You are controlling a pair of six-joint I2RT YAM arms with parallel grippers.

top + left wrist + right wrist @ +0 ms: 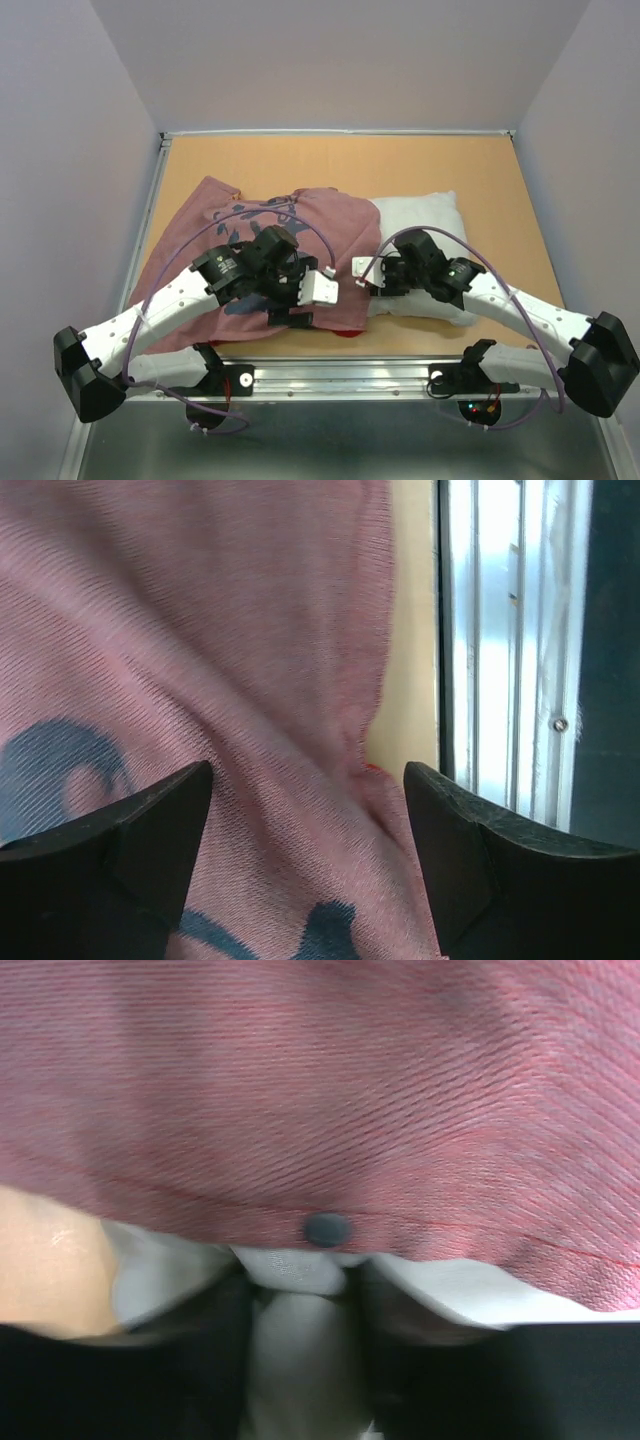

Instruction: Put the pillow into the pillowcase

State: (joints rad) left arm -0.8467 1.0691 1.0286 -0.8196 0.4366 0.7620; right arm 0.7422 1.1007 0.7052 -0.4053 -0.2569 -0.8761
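I see white shells and black joints on my left arm (150,318) and right arm (525,308), each with a thin purple cable (430,229); the left gripper (308,777) has black wedge fingers (120,865).

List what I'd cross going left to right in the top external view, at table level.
left arm base → pillowcase → pillow → right arm base
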